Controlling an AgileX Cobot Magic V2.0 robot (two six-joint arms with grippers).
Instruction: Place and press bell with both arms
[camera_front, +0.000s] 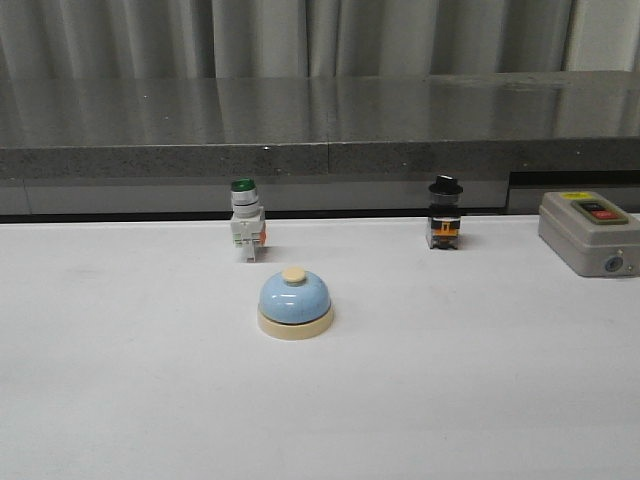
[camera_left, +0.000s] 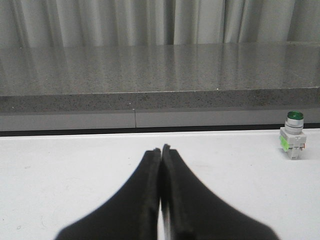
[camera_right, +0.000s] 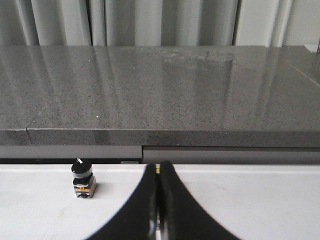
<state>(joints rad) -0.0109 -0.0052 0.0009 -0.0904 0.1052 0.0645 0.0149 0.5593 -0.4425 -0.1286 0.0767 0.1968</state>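
Bell (camera_front: 295, 303): upright mid-table (camera_front: 120, 400), clear of both arms, nearest the front camera
Left end effector (camera_left: 161, 152): fingers pressed together, empty
Right end effector (camera_right: 159, 167): likewise closed, empty
Progress: judged finished; placing and pressing both done
Behind: green-capped switch (camera_front: 245, 232), black-capped switch (camera_front: 445, 212)

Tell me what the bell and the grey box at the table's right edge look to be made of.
Bell: the light-blue dome looks like painted metal or glossy plastic, given its soft sheen; the cream base and knob look like matte plastic. Grey box: apparently moulded plastic or painted metal, with a dull, even finish and rounded corners. Neither can be settled from these views.
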